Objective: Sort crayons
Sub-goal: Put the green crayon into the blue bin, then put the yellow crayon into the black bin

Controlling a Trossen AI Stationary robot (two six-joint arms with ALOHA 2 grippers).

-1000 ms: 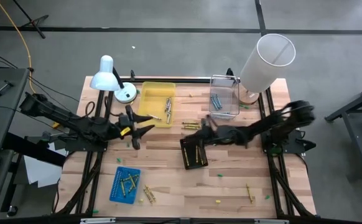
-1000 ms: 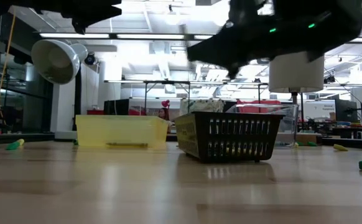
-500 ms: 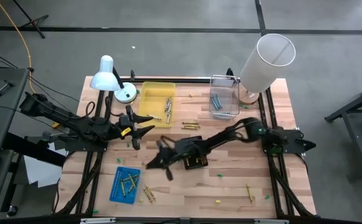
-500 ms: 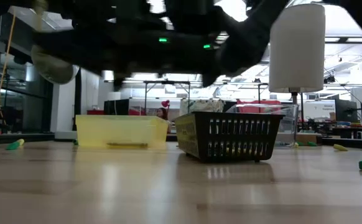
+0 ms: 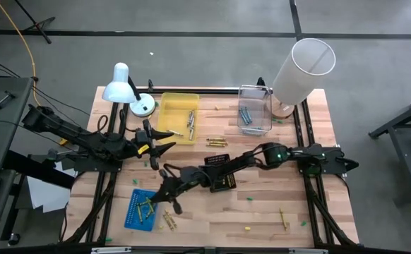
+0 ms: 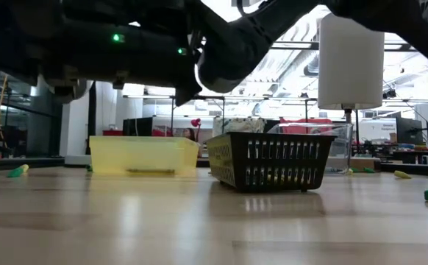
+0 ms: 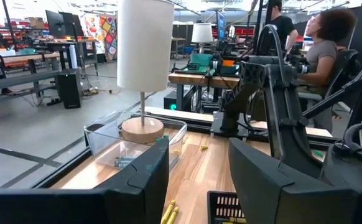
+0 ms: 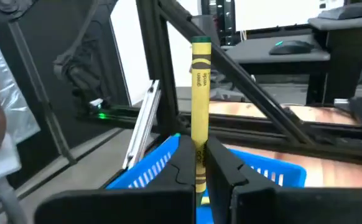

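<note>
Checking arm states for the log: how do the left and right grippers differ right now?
Grip: the right gripper is shut on an upright yellow-green crayon; the left gripper is open and holds nothing.
Place: the right gripper reaches across to the blue tray at the table's front left; the left gripper hangs beside the yellow tray.
Both are dark and two-fingered.

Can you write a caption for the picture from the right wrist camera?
The right pincer, shut on a yellow-green crayon standing upright, hovers over the blue tray.
</note>
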